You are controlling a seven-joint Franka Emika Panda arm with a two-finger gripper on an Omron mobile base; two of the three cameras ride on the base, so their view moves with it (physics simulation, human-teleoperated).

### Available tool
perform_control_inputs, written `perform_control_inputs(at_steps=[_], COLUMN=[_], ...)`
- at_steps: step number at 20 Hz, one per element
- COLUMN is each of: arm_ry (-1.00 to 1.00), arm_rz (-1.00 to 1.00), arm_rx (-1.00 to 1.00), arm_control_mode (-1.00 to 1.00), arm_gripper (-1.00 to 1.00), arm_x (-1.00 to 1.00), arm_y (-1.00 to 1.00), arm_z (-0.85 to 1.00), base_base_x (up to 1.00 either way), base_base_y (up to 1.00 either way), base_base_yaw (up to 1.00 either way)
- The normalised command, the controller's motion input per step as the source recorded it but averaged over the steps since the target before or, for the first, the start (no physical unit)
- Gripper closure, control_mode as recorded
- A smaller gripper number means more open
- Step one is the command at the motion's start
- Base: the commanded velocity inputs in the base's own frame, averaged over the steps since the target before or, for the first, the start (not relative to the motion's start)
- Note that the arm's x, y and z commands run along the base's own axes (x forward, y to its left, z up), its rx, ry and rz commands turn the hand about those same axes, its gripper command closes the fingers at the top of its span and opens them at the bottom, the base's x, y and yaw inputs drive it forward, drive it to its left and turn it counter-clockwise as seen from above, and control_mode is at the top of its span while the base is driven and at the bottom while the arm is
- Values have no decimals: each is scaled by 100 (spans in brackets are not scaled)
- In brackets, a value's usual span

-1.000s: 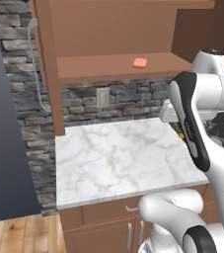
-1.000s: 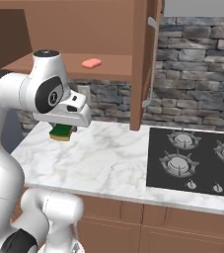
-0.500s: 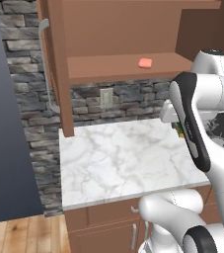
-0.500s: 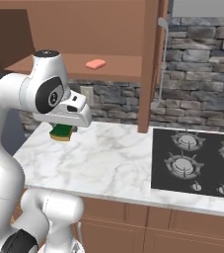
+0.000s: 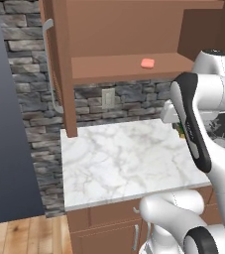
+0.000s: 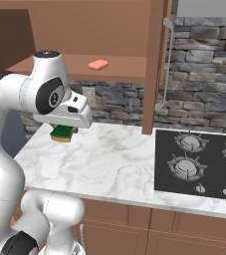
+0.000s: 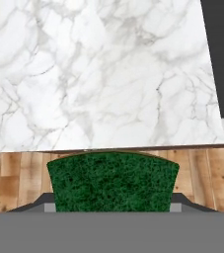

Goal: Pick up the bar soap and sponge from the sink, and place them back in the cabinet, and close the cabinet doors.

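My gripper [image 6: 64, 130] is shut on the sponge [image 6: 63, 133], a dark green block with a yellow layer, held above the left part of the counter. In the hand view the sponge [image 7: 112, 180] sits between the fingers, its green face towards the camera. A sliver of the sponge [image 5: 181, 131] peeks out behind the forearm in the left base view. The salmon-pink bar soap [image 5: 147, 63] [image 6: 98, 64] lies on the shelf of the open brown cabinet [image 5: 119, 67] [image 6: 59, 62]. Both cabinet doors [image 5: 59, 59] [image 6: 154, 64] stand open, edge-on. The sink is out of view.
A white marble counter [image 5: 119, 158] [image 6: 109, 159] [image 7: 98, 74] lies below the cabinet. A black gas stove [image 6: 199, 159] adjoins it on the right. The stone back wall carries an outlet [image 5: 107, 97]. Wood floor [image 7: 15, 178] shows beyond the counter's edge.
The whole scene has slid to the right in both base views, so the base has moved. The arm keeps its pose with the sponge in the gripper.
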Motion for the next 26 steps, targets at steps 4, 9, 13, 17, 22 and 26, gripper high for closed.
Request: perform_control_inputs(at_steps=[4,9,13,17,22,26], arm_ry=[0,0,0,0,-16,-24], arm_rz=[0,0,0,0,0,0], arm_rx=[0,0,0,0,0,0], arm_control_mode=[100,100,100,-100,-100,-100], arm_gripper=[100,100,100,100,100,100], arm_x=[0,0,0,0,-7,-10], arm_y=[0,0,0,0,0,18], arm_z=[0,0,0,0,12,34], base_base_x=[6,0,0,0,0,0], base_base_y=[3,0,0,0,0,0], base_base_yaw=[0,0,0,0,0,0])
